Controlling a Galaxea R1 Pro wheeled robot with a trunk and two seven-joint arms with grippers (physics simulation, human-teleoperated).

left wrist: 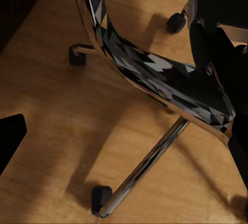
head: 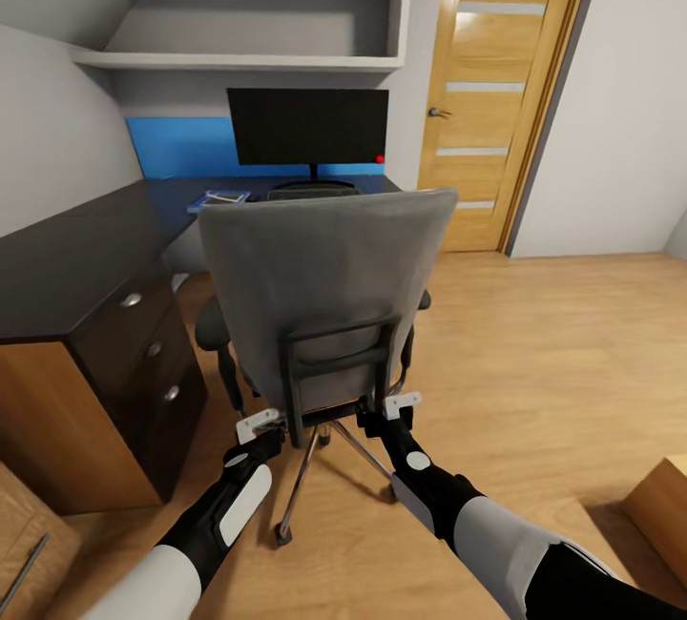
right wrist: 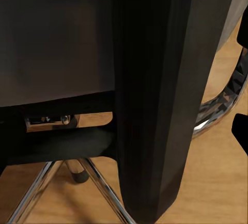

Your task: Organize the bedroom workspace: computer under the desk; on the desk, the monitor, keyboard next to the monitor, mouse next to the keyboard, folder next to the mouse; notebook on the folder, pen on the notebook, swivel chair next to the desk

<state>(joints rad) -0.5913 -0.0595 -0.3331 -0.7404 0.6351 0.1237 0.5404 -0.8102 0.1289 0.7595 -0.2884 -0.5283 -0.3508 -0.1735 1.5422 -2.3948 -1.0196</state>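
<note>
Swivel chair (head: pixel 324 296) is seen just in front of desk (head: pixel 67 267), back turned to robot. L gripper (head: pixel 260 425) & R gripper (head: pixel 401 404) are pressed at its low back frame; how far open can't be told.

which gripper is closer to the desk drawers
Left. The left gripper sits at the swivel chair's back on the side of the desk drawers; the right gripper is farther across.

The grey swivel chair's back (head: pixel 324 277) hides the slim keyboard (head: pixel 310 192) and part of the glossy black counter (head: pixel 86 258). Small items on the blue folder (head: pixel 218 199) are too small to tell. Both claws' jaws are hidden.
</note>
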